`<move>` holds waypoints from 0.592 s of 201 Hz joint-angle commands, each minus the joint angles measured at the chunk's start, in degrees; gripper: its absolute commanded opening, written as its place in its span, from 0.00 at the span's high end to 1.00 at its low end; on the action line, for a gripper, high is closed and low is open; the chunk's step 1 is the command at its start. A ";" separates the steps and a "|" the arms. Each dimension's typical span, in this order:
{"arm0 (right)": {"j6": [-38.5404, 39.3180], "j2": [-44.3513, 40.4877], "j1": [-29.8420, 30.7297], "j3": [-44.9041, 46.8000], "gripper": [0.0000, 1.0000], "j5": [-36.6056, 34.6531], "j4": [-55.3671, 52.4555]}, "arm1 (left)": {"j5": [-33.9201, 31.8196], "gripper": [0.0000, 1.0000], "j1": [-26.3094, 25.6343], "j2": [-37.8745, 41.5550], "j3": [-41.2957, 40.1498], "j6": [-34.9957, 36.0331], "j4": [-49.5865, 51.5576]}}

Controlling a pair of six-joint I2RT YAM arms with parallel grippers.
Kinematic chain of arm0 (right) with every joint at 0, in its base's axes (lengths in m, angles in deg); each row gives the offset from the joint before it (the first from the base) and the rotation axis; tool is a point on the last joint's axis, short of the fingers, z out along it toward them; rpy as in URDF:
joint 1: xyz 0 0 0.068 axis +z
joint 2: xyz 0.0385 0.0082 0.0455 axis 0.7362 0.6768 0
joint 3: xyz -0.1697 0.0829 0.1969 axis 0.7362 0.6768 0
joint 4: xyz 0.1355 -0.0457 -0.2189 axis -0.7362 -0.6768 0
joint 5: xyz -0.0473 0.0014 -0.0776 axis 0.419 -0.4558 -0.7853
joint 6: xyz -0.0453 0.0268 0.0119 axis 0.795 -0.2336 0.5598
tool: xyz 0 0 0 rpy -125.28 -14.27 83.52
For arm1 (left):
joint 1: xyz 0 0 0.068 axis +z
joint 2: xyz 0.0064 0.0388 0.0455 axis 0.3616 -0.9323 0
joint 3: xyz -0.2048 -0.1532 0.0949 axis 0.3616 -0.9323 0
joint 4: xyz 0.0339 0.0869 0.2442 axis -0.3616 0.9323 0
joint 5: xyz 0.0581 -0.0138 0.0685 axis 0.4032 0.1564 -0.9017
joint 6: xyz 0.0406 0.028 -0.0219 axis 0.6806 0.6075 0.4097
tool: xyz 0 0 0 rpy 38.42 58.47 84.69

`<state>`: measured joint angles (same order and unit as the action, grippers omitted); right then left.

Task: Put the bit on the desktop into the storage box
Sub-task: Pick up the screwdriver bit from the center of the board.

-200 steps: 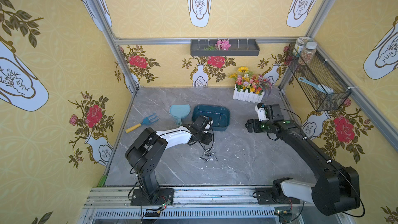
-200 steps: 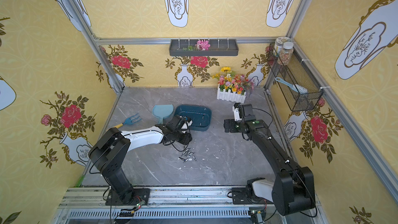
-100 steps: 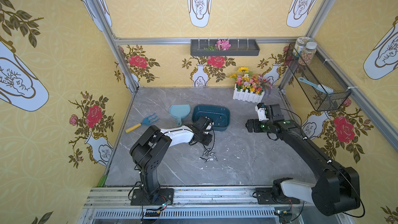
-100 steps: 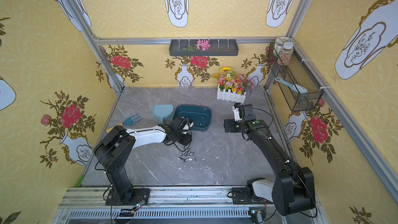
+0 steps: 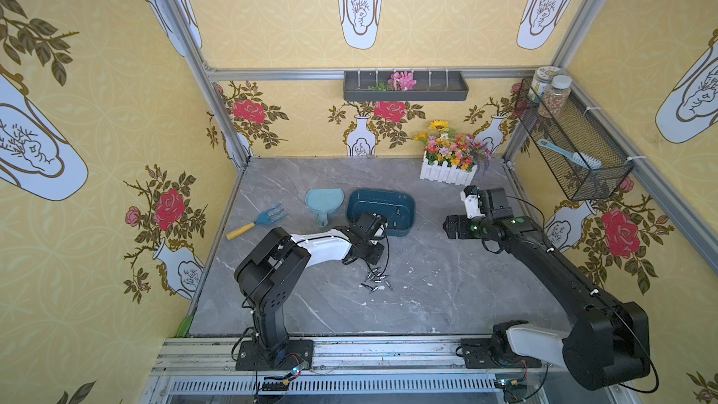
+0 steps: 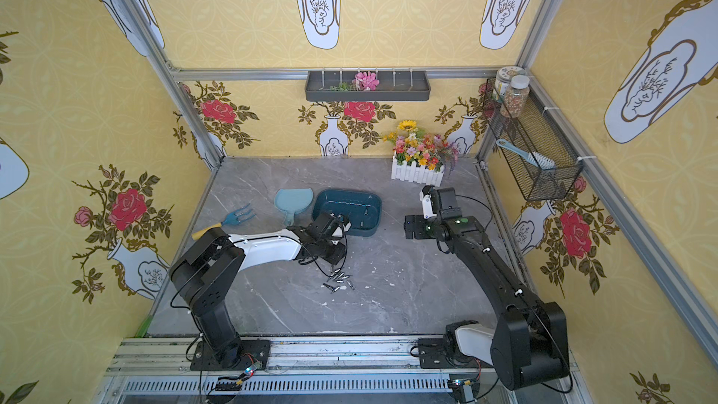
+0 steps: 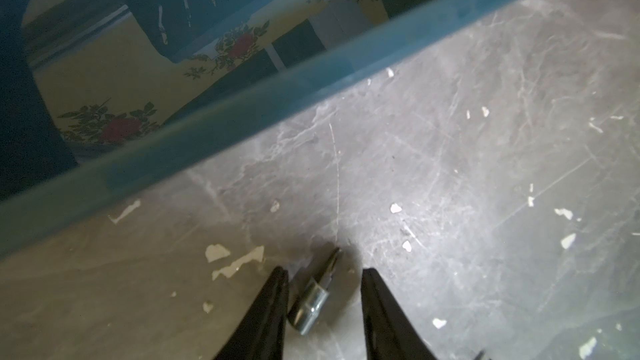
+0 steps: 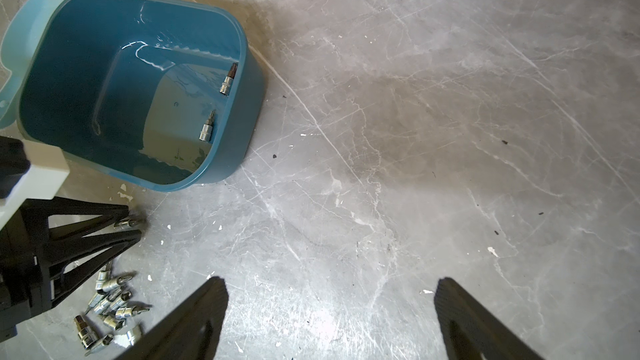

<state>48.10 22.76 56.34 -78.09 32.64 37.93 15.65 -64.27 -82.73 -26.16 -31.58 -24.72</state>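
The left pincer (image 7: 325,273) stands open astride one bit (image 7: 313,297), which lies on the tabletop (image 7: 485,167) at about six o'clock of the storage box (image 5: 382,202). To do this well, centre on the bit, pinch its thick socket end, then lift clear of the box wall. Only the left wrist view shows the gaps beside both jaws; in both top views the arm hides this bit. The right wrist view shows two bits (image 8: 227,79) in the box, and the right pincer (image 8: 331,282) spread wide and empty.

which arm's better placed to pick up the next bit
Left: the left end effector straddles a bit on the desktop beside the storage box. The right end effector hangs open over bare desktop.
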 commanded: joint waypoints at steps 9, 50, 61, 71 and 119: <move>-0.13 -0.12 -0.05 0.17 0.03 0.20 1.44 | 0.53 0.62 -0.35 -0.46 -1.03 -0.30 5.70; -0.18 -0.45 -0.05 0.26 0.03 0.03 1.42 | -0.17 0.69 -0.59 -1.88 -0.09 -0.45 6.35; -0.26 -0.66 -0.05 0.25 0.03 -0.14 1.41 | -0.64 0.70 -0.86 -2.41 0.24 -0.28 7.13; -0.26 -0.82 0.00 0.33 0.03 -0.23 1.53 | -0.72 0.71 -1.16 -2.65 0.54 -0.21 7.70; -0.35 -1.28 -0.05 0.51 0.03 -0.57 1.50 | 0.02 0.74 -1.51 -4.14 2.59 -0.87 11.67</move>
<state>48.10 21.86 56.34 -77.76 32.58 37.88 11.61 -65.47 -84.78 -23.45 -31.60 -21.07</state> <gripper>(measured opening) 0.972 0.262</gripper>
